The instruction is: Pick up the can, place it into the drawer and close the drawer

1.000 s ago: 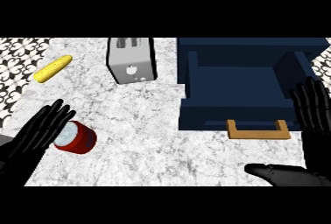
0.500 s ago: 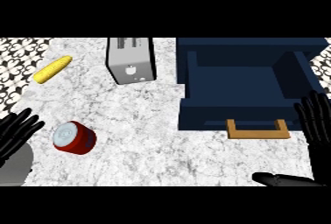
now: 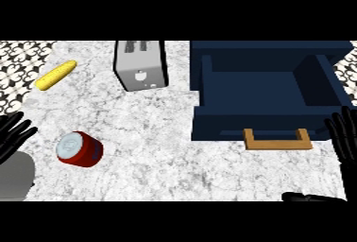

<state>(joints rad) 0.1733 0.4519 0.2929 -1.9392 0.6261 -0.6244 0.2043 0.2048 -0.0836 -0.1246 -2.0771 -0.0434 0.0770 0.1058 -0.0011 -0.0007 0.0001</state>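
Red can (image 3: pixel 80 149) on marble counter (image 3: pixel 160 142), navy drawer (image 3: pixel 268 90) open

Bare marble bench (image 3: pixel 160 142) lay open between the red metal can (image 3: pixel 80 149), standing upright at the left, and the open dark blue drawer (image 3: pixel 268 90) at the right. A silver toaster (image 3: pixel 141 64) stood behind that gap, just beside the drawer's left wall. A yellow corn cob (image 3: pixel 56 74) lay well apart, far left.

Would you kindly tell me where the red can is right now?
In the head view, the red can stands on the counter's lower left, beside the left hand, below the toaster.
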